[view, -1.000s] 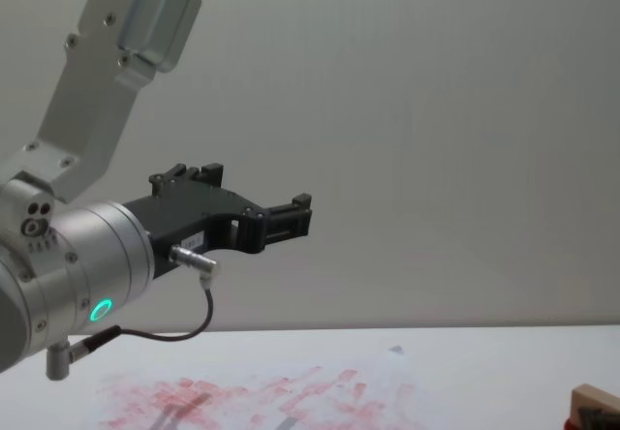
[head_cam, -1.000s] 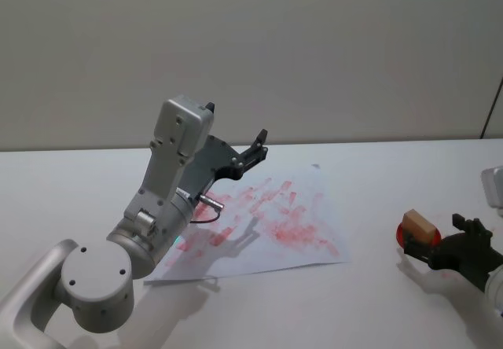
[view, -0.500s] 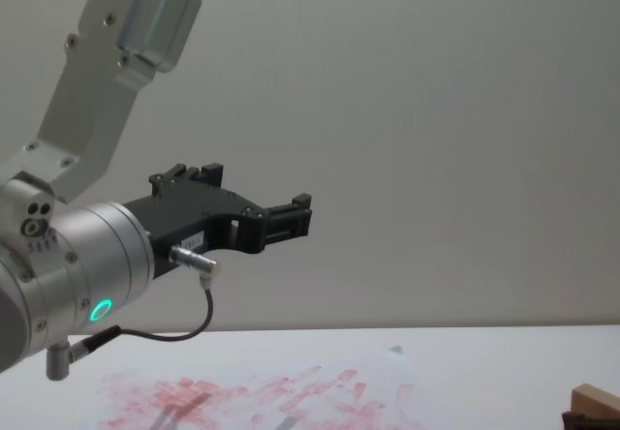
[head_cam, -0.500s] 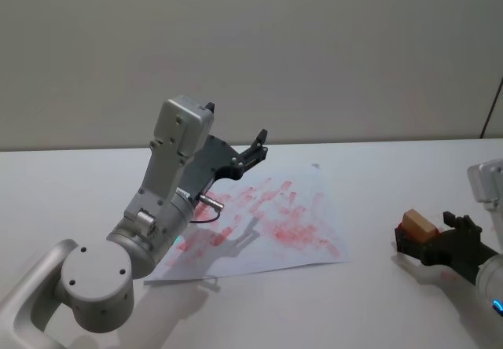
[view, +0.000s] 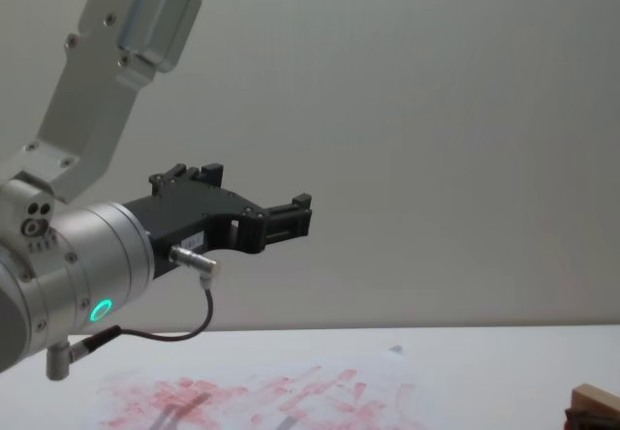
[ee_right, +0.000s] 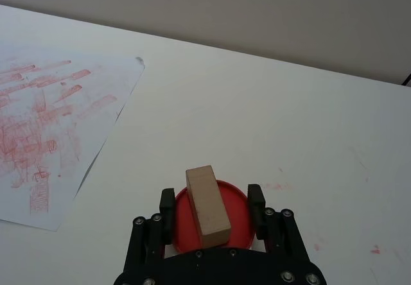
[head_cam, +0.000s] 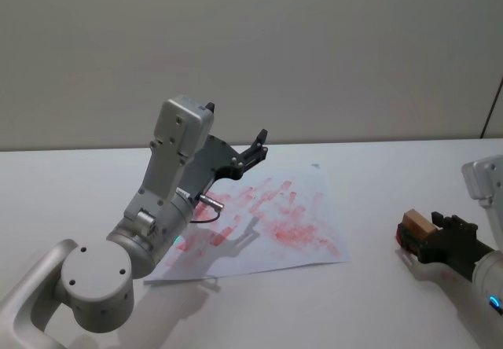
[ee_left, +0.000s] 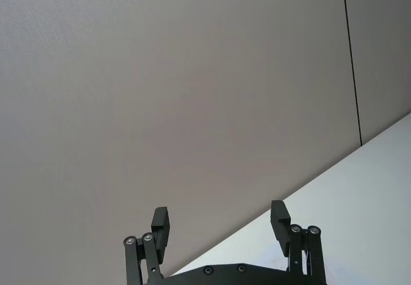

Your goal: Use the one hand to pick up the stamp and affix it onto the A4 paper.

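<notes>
Here, your left tool [head_cam: 258,146] hung raised above the A4 paper [head_cam: 302,235], its fingers spread wide and idle. Right of the sheet, on the counter [head_cam: 369,180], the stamp [ee_right: 207,205] stood on the red pad [ee_right: 239,217]. Your right tool [ee_right: 211,196] straddled the stamp with its jaws apart, seemingly not touching it. The grasp was the step in hand. Next you needed to close squarely on the stamp, lift it and carry it left to the paper.

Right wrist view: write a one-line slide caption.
Open right gripper straddles the wooden stamp standing on its red pad, inked paper beyond.
</notes>
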Action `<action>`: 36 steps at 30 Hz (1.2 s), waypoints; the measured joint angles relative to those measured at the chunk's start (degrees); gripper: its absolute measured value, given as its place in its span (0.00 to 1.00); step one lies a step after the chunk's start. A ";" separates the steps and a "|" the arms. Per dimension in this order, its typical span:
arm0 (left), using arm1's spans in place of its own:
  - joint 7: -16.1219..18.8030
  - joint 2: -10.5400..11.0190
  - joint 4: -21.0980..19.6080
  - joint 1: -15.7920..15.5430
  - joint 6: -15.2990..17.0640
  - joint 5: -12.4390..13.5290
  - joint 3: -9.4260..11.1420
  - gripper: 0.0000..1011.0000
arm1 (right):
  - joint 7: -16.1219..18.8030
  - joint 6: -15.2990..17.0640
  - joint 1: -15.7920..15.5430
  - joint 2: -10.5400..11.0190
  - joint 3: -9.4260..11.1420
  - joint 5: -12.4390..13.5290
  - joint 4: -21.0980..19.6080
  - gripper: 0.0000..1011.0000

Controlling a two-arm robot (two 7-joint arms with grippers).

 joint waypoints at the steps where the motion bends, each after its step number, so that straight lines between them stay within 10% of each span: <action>1: 0.00 0.00 0.00 0.00 0.00 0.00 0.00 0.99 | 0.06 0.01 0.07 -0.02 -0.01 -0.04 0.11 0.66; 16: 0.00 0.00 0.00 0.00 0.00 0.00 -0.01 0.99 | 0.38 0.05 0.43 -0.18 -0.07 -0.29 0.56 0.21; 36: 0.00 0.00 0.00 0.00 0.00 0.00 0.00 0.99 | 4.73 -6.65 2.74 -1.39 -0.86 -1.70 0.14 0.22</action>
